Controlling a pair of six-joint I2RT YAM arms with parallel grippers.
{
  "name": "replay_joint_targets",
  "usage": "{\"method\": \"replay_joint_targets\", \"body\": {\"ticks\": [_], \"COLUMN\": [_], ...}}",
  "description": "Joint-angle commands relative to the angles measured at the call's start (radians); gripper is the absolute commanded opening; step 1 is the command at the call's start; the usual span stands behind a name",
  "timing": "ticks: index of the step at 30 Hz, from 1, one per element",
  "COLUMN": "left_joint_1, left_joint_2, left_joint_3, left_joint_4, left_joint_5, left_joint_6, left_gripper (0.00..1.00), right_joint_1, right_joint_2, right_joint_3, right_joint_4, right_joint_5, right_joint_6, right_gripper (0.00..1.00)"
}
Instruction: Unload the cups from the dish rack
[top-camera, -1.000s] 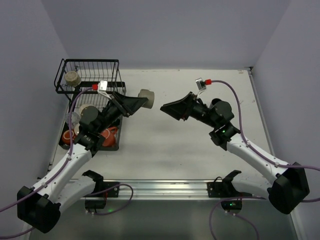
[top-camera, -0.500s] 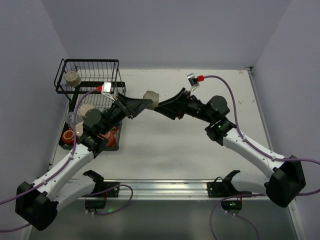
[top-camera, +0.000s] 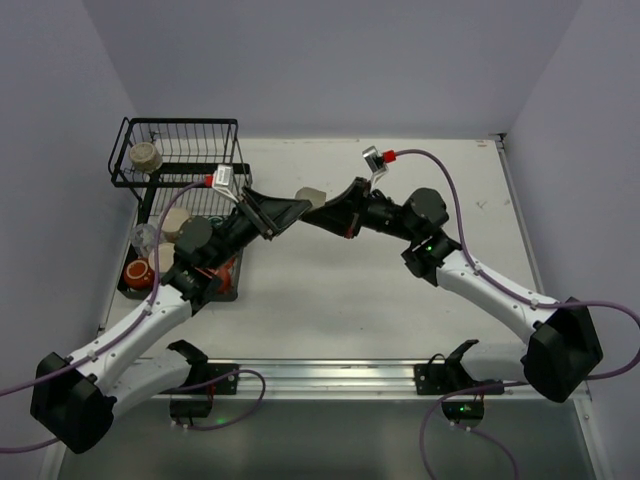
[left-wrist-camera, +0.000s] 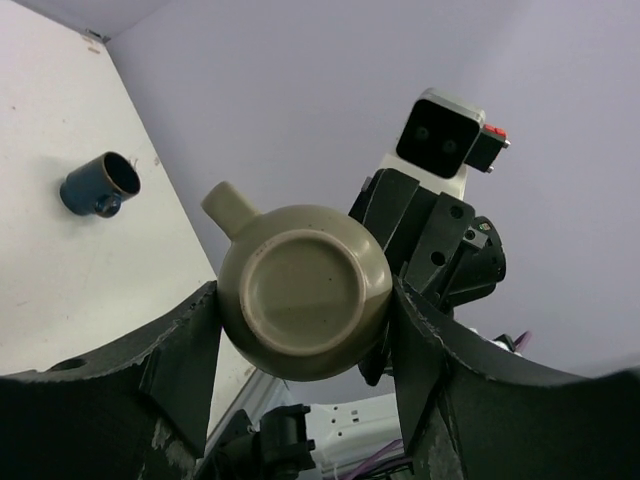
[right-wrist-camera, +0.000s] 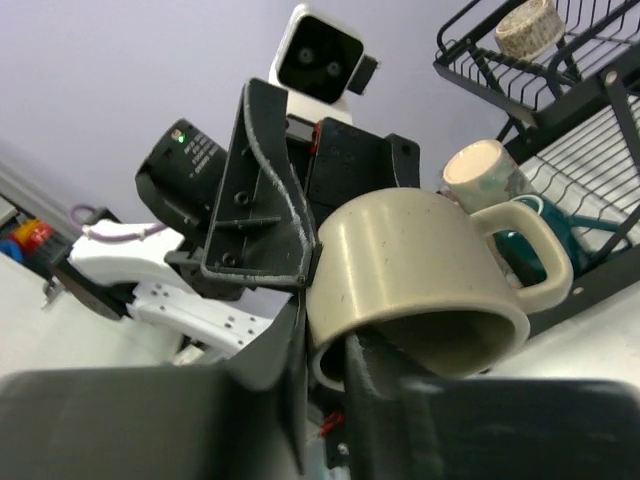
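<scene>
Handover: olive cup (left-wrist-camera: 305, 292) mid-air over counter (top-camera: 400, 300) centre, right of dish rack (top-camera: 180, 122), pinched by left pincer (left-wrist-camera: 300, 305). Right pincer (right-wrist-camera: 325, 335) straddles its rim; cannot tell if clamped. Risk: early left release drops cup.
</scene>
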Motion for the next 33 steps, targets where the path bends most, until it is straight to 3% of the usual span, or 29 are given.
{"method": "replay_joint_targets", "body": {"ticks": [1, 4, 7, 13, 19, 25, 33], "left_joint_1": [-0.010, -0.010, -0.010, -0.008, -0.008, -0.008, -0.008], "left_joint_2": [-0.016, -0.041, -0.080, -0.136, -0.212, -0.301, -0.354], "left_joint_3": [0.007, 0.069, 0.122, 0.276, 0.335, 0.219, 0.097], "left_joint_4": [0.105, -0.081, -0.231, -0.606, -0.901, -0.931, -0.863], "left_joint_5": [-0.006, -0.049, -0.112, -0.289, -0.504, -0.531, -0.517], "left_joint_6": [-0.001, 0.115, 0.232, 0.500, 0.781, 0.879, 0.914], "left_gripper": [0.60, 0.90, 1.00, 1.00, 1.00, 1.00, 1.00], "right_joint_1": [0.003, 0.003, 0.004, -0.014, -0.195, -0.260, -0.289], "right_joint_2": [0.002, -0.020, -0.040, -0.072, 0.024, 0.300, 0.560], "right_joint_3": [0.022, 0.016, 0.028, 0.083, 0.244, 0.511, 0.703], "right_joint_4": [0.058, -0.008, -0.152, -0.471, -0.896, -1.229, -1.343], "right_joint_5": [0.007, 0.043, 0.082, 0.190, 0.293, 0.641, 0.752], "right_joint_6": [0.006, -0.030, -0.106, -0.274, -0.463, -0.635, -0.707], "right_gripper": [0.00, 0.00, 0.00, 0.00, 0.00, 0.00, 0.00]}}
